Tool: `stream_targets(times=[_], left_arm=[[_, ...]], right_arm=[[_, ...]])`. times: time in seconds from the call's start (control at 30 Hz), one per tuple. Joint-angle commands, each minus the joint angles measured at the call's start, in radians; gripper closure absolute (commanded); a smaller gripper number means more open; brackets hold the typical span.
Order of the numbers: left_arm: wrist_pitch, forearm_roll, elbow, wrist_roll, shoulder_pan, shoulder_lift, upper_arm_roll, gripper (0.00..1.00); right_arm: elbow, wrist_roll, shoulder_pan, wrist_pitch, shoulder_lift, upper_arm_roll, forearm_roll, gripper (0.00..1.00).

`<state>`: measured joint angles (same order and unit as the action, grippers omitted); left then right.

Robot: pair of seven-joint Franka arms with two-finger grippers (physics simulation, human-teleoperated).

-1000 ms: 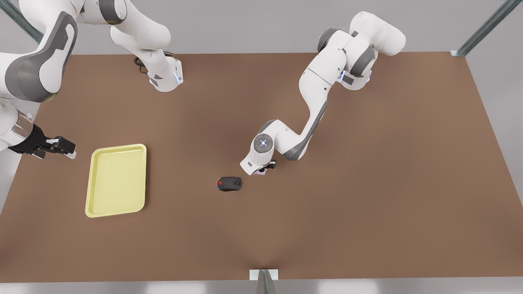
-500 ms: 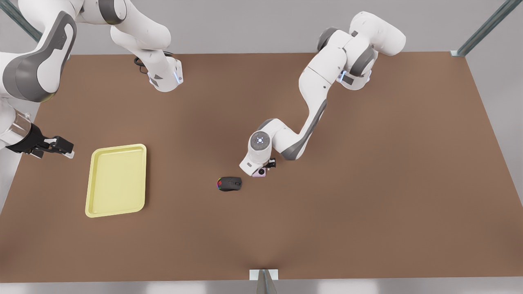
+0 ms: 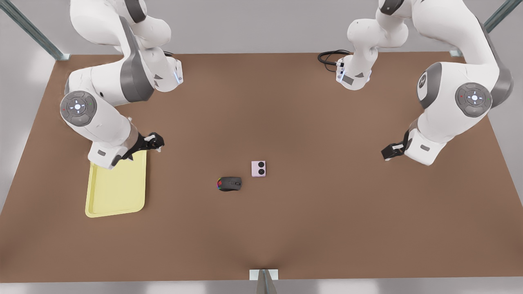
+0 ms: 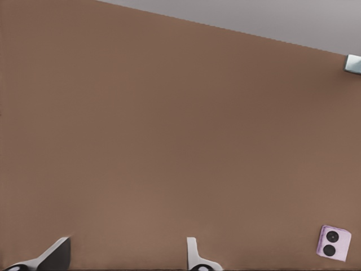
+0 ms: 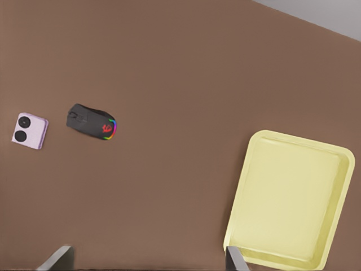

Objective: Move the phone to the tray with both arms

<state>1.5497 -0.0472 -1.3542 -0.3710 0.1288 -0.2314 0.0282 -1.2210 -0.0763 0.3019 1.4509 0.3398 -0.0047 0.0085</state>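
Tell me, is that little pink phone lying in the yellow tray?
No, the phone lies on the bare table beside the mouse, apart from the tray.

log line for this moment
phone on table by mouse | right gripper open by tray | left gripper open, front view's right

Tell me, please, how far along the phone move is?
Nothing looks done: the phone lies on the table beside the computer mouse, apart from the tray. Nothing is in hand: the right gripper hovers over the tray's corner, the left gripper waits far off, both jaws open. Grasp, carry and placing remain.
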Motion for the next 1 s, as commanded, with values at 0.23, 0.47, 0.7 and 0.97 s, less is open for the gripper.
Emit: stream_targets(times=[0.23, 0.47, 0.7, 0.97], left_arm=[[-0.030, -0.013, -0.003, 0.449, -0.006, -0.078, 0.021, 0.00], [-0.030, -0.008, -0.003, 0.454, -0.008, -0.080, 0.016, 0.00], [-0.028, -0.008, -0.003, 0.457, -0.009, -0.086, 0.012, 0.00], [-0.020, -0.008, -0.002, 0.457, -0.009, -0.100, 0.012, 0.00]], right_arm=[[-0.065, 0.653, 0.258, 0.230, 0.166, -0.004, 0.096, 0.00], [-0.074, 1.000, 0.364, 0.513, 0.326, 0.000, 0.082, 0.00], [-0.069, 1.024, 0.367, 0.598, 0.455, 0.031, 0.033, 0.00], [0.011, 1.121, 0.408, 0.726, 0.594, 0.042, 0.031, 0.00]])
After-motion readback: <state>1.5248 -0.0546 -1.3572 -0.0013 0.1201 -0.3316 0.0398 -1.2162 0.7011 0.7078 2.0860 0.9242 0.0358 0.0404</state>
